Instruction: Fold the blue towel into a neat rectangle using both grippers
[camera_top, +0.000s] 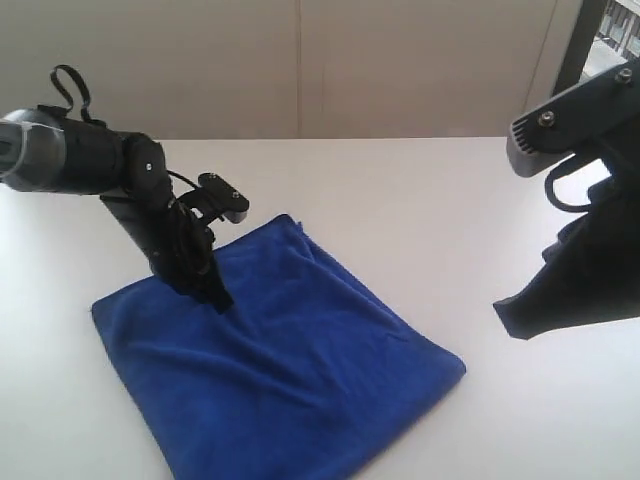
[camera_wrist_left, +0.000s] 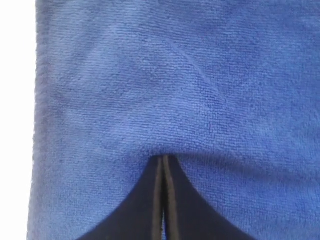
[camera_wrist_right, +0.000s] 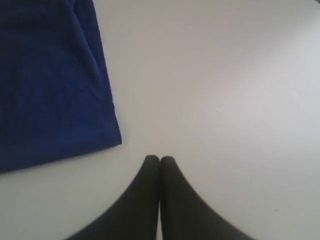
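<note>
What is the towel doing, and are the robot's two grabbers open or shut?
blue towel, lying flat on the table, a bit wrinkled
left gripper, shut, tips on the towel
right gripper, shut, above the table beside the towel

I see exterior looking down toward table's far edge — wrist cams close, downward; all share blue towel.

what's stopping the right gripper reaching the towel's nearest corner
Probably nothing: the right gripper hangs shut over the table, with only bare surface between it and the corner of the blue towel.
</note>
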